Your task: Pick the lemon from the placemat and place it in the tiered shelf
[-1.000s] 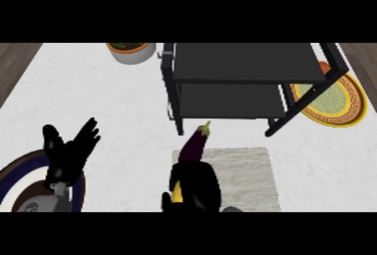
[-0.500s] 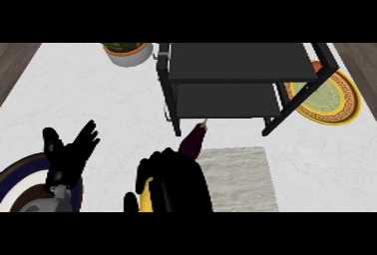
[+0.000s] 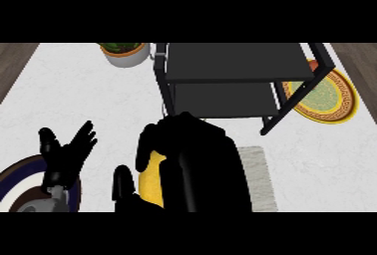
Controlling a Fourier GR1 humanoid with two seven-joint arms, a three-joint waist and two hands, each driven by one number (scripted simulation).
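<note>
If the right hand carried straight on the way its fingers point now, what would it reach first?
Probably the tiered shelf: the right hand, curled round the lemon, points up the view at the shelf's near edge. Height is unclear, so which tier cannot be told.

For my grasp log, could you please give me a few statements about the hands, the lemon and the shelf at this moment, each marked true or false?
1. The right hand is curled round the yellow lemon. True.
2. The lemon already lies in the black tiered metal shelf. False: it is in the hand, in front of the shelf.
3. The left hand is open, fingers up, at the left. True.
4. The yellow patterned round plate lies left of the shelf. False: it lies at its right.
</note>
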